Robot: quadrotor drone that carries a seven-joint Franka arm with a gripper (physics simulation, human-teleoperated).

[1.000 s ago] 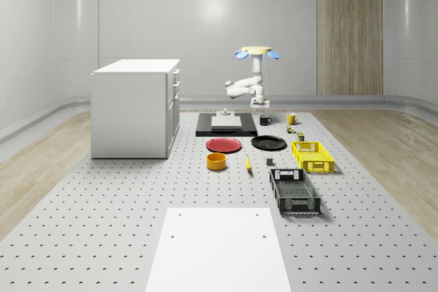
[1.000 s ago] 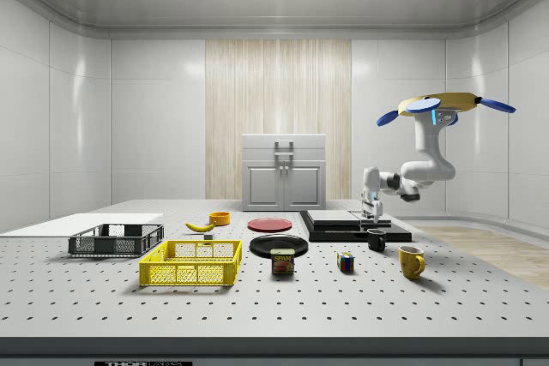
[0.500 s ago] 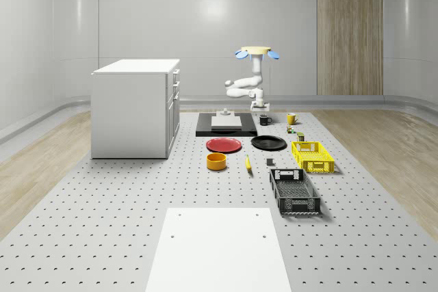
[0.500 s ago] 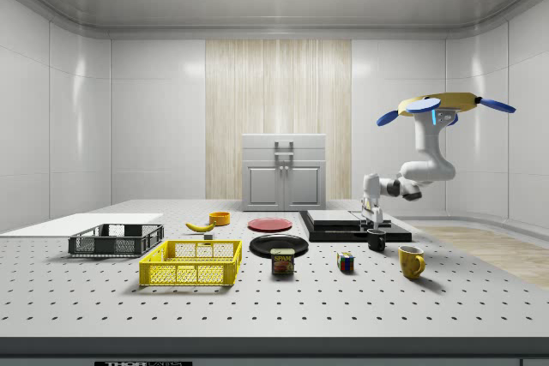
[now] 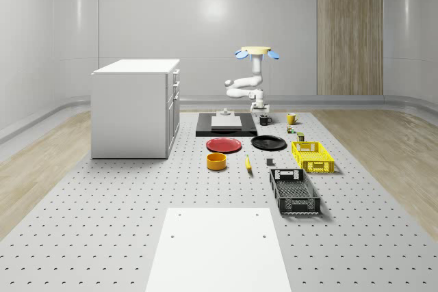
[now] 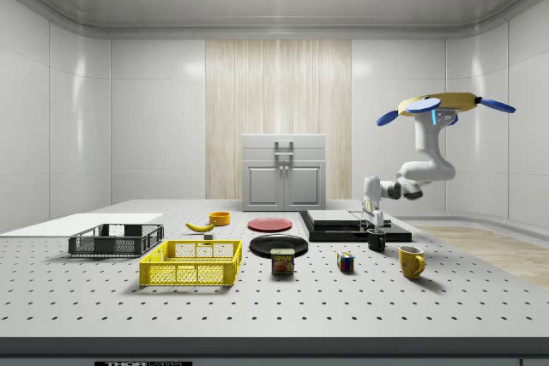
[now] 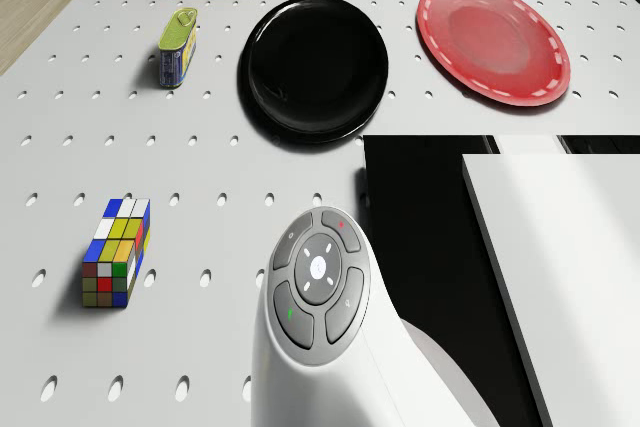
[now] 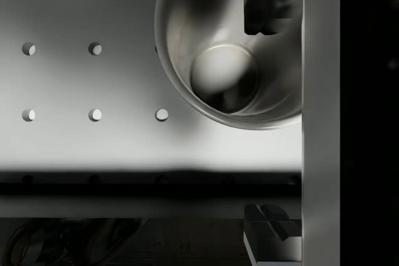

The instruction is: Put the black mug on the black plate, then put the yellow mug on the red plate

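The drone [image 6: 439, 106] is seen hovering above the far end of the perforated surface [image 5: 137, 203], near the black slab [image 5: 205, 128], with its arm bent down toward the black mug [image 6: 377, 240]. The gripper [image 6: 371, 221] is held just above that mug, which stands upright on the surface just beside the slab. In the wrist view the mug's open mouth [image 8: 227, 60] is looked into from above; one fingertip [image 8: 268, 7] is seen over the rim and the other [image 8: 268, 232] well off to the side, so the fingers are spread apart and nothing is clamped. The yellow mug [image 6: 411, 261] stands on the surface near the black mug, apart from it. The black plate [image 7: 315, 67] and the red plate [image 7: 493, 40] lie side by side on the surface, both bare. A colour cube [image 7: 117, 251] and a tin can [image 7: 177, 45] are seen near the black plate
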